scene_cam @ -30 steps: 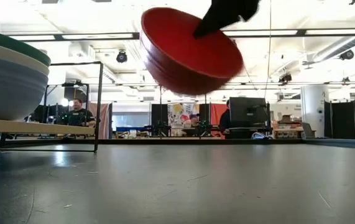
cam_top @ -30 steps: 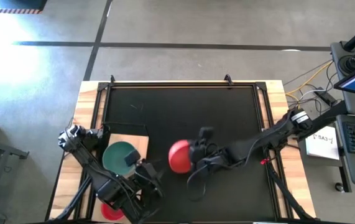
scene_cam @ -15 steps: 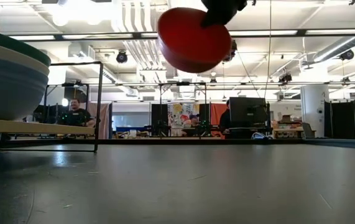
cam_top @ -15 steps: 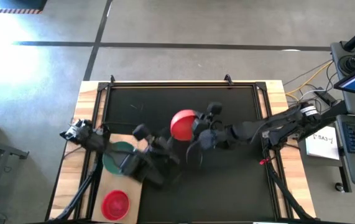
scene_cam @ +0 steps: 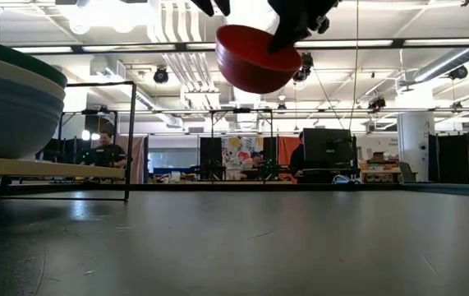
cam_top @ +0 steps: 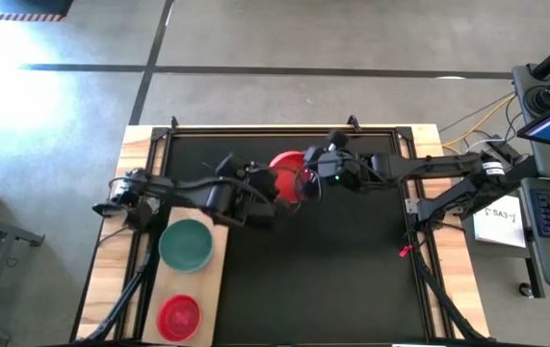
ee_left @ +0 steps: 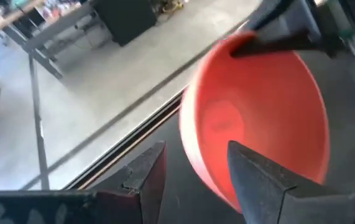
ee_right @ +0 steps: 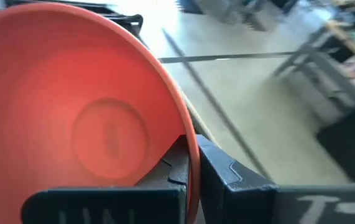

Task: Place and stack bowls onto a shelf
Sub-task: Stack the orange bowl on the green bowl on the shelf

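High view shows the right gripper pinched on the rim of a red bowl and holding it in the air over the far middle of the black table, while the left gripper sits just beside the bowl's left side with its fingers parted around the rim. On the light wooden shelf at the near left, a teal bowl rests on top of a stack whose lower bowls I cannot make out, and nearer still sits a second red bowl. Both dark arms reach in over the table toward the lifted bowl, the left one crossing above the shelf's far edge.
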Action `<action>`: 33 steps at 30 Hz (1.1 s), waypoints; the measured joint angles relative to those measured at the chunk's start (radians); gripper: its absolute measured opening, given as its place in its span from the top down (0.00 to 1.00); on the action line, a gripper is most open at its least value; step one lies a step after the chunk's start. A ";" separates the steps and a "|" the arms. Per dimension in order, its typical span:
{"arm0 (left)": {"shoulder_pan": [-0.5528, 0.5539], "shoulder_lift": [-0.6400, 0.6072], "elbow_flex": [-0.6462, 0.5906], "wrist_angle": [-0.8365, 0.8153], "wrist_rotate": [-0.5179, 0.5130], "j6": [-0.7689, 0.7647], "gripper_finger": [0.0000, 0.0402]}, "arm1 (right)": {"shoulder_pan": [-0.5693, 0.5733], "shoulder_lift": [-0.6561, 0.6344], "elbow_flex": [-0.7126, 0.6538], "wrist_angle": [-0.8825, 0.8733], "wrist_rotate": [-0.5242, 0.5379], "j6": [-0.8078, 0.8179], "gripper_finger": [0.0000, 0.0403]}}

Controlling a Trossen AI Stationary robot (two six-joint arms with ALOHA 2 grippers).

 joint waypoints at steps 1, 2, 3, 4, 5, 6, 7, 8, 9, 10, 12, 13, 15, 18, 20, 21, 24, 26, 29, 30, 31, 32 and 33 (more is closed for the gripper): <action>0.012 0.000 0.013 0.000 0.015 0.010 0.62 | -0.006 0.001 0.001 0.000 -0.035 0.000 0.98; 0.023 0.000 0.027 0.001 0.032 0.022 0.62 | -0.012 0.004 0.005 0.000 -0.071 0.000 0.98; 0.035 0.000 0.042 0.002 0.065 0.036 0.62 | -0.018 0.005 0.008 0.000 -0.103 -0.004 0.98; 0.045 0.000 0.055 0.004 0.105 0.055 0.62 | -0.021 0.005 0.010 -0.001 -0.128 -0.022 0.98; 0.056 0.000 0.066 0.005 0.146 0.076 0.62 | -0.022 0.005 0.013 -0.001 -0.141 -0.037 0.98; 0.064 -0.001 0.075 0.007 0.183 0.095 0.62 | -0.022 0.005 0.017 -0.001 -0.140 -0.052 0.98; 0.071 -0.001 0.083 0.008 0.216 0.111 0.62 | -0.022 0.005 0.021 -0.001 -0.140 -0.058 0.98; 0.078 0.000 0.090 0.008 0.240 0.118 0.62 | -0.022 0.005 0.026 -0.001 -0.141 -0.061 0.98; 0.083 -0.001 0.097 0.008 0.259 0.121 0.62 | -0.022 0.005 0.032 -0.006 -0.141 -0.061 0.98; 0.089 -0.001 0.104 0.010 0.281 0.122 0.62 | -0.022 0.005 0.040 -0.016 -0.141 -0.061 0.98; 0.098 -0.002 0.110 0.026 0.318 0.129 0.62 | -0.022 0.005 0.055 -0.025 -0.140 -0.070 0.98; 0.100 -0.002 0.110 0.037 0.331 0.138 0.62 | -0.022 0.005 0.058 -0.025 -0.140 -0.072 0.98; 0.101 -0.002 0.110 0.055 0.339 0.172 0.62 | -0.022 0.005 0.064 -0.037 -0.137 -0.076 0.98; 0.101 -0.003 0.101 0.059 0.337 0.193 0.62 | -0.019 0.004 0.071 -0.037 -0.138 -0.090 0.98; 0.103 -0.003 0.089 0.059 0.327 0.193 0.62 | -0.012 0.003 0.072 -0.039 -0.147 -0.094 0.98; 0.105 -0.003 0.084 0.059 0.322 0.191 0.62 | -0.011 0.003 0.073 -0.039 -0.168 -0.098 0.98; 0.114 -0.003 0.067 0.066 0.316 0.188 0.62 | -0.008 0.003 0.075 -0.027 -0.241 -0.087 0.98; 0.122 -0.003 0.059 0.074 0.315 0.185 0.62 | -0.005 0.003 0.077 -0.022 -0.264 -0.084 0.98; 0.134 -0.002 0.057 0.075 0.309 0.182 0.62 | -0.004 0.003 0.077 -0.024 -0.275 -0.084 0.98; 0.138 -0.002 0.057 0.075 0.307 0.181 0.62 | -0.004 0.003 0.077 -0.026 -0.271 -0.083 0.98; 0.141 -0.002 0.057 0.075 0.304 0.181 0.63 | -0.004 0.003 0.077 -0.027 -0.269 -0.078 0.98; 0.144 -0.002 0.057 0.075 0.304 0.181 0.65 | -0.004 0.003 0.077 -0.027 -0.268 -0.072 0.98; 0.144 -0.002 0.057 0.075 0.304 0.182 0.68 | -0.004 0.003 0.077 -0.027 -0.269 -0.069 0.98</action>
